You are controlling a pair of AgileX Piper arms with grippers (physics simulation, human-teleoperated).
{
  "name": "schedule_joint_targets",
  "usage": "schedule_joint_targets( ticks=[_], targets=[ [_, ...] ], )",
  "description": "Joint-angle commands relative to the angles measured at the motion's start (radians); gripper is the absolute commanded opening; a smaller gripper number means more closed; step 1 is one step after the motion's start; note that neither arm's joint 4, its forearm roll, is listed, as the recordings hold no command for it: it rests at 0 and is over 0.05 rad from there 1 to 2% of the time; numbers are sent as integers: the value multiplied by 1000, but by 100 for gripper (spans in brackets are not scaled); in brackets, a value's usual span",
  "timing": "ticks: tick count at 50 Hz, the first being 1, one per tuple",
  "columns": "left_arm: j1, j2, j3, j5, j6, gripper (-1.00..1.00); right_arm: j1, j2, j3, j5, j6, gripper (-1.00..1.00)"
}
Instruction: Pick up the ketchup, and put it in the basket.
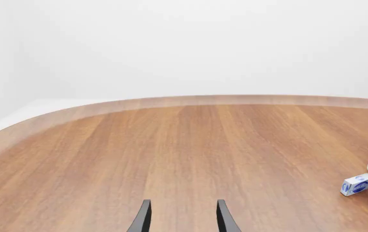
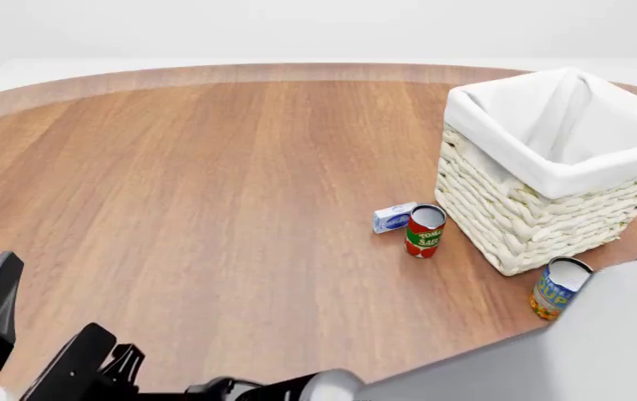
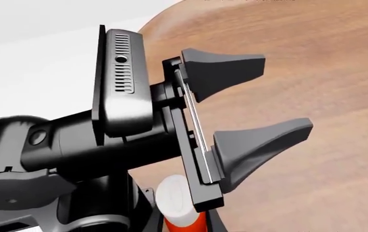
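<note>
Woven wicker basket point(image 2: 525, 219) (cloth-lined), round-edged wood table point(image 2: 207, 192), cylindrical cans.

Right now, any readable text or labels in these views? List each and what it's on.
"TOMA... SAU...", only partly legible: red-green can beside the basket.
Lettering on the blue-yellow can: too blurred to read.
Blue mark on the small white-blue box: too small to read.
Nothing else carries text.

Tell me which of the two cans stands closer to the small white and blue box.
The red and green can. It stands right beside the small box, in front of the basket. The blue and yellow can stands apart, near the basket's front corner.
</note>
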Motion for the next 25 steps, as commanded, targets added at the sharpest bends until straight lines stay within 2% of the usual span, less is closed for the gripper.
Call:
schedule_joint_targets(
  ticks=[1,25],
  targets=[
    [0,0,0,0,0,100,-11,-17,8,-9,23,-100],
    [0,0,0,0,0,100,-42,-47,51,-43,49,-100]
  ],
)
